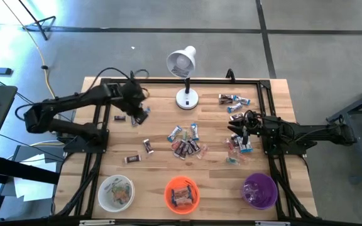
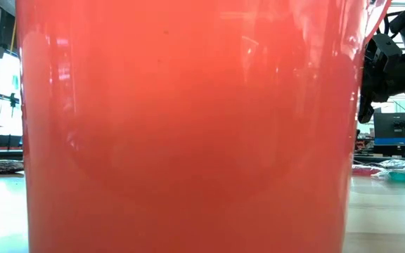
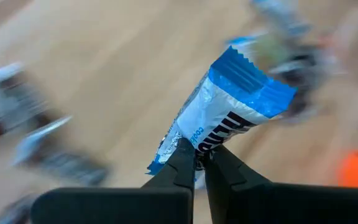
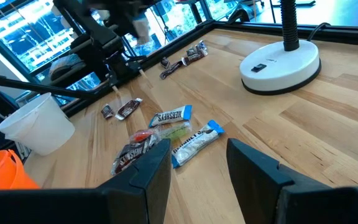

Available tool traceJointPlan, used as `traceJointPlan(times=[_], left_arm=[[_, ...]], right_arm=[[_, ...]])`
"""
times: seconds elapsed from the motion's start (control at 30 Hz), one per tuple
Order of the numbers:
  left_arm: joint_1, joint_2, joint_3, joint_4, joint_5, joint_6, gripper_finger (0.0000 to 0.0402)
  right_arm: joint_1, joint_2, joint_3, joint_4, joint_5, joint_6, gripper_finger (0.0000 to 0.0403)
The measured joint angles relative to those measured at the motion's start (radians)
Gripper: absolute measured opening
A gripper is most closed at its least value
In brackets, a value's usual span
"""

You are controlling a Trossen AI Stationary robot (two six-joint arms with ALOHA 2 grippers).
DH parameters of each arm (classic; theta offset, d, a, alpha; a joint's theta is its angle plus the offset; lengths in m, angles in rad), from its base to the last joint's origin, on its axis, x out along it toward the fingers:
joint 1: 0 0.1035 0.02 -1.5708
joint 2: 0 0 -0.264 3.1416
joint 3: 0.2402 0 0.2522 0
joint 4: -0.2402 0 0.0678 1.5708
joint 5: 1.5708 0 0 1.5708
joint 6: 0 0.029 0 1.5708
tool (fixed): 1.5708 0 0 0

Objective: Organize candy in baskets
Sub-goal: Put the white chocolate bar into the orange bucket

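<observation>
My left gripper hangs over the table's far-left part, shut on a blue and white candy. My right gripper is open and low over the right side, with a cluster of candies in front of its fingers. More candies lie mid-table, at the far right and at the left. Along the near edge stand the white basket, the orange basket and the purple basket, each with candies inside. My left gripper pinches the blue and white candy between its two fingers, near one crimped end of the wrapper. The rest of the wrapper sticks out beyond the fingertips. The candy is lifted clear of the table.
A white desk lamp stands at the far middle, its base ahead of my right gripper. A dark frame runs round the tabletop. The orange basket fills the low view. Bare wood lies between the candy groups.
</observation>
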Motion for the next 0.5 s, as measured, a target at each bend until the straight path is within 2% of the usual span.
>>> traceJointPlan(times=[0.17,0.27,0.37,0.5], left_arm=[[-0.224,0.075,0.086,0.147,-0.008,-0.162,0.0],[-0.34,0.135,0.162,0.143,-0.065,-0.246,0.0],[-0.438,0.191,0.24,0.15,-0.076,-0.318,0.0],[-0.567,0.269,0.331,0.157,-0.123,-0.367,0.0]], right_arm=[[0.0,0.0,0.0,0.0,0.0,0.0,0.0152],[0.0,0.0,0.0,0.0,0.0,0.0,0.0152],[0.0,0.0,0.0,0.0,0.0,0.0,0.0152],[0.0,0.0,0.0,0.0,0.0,0.0,0.0152]])
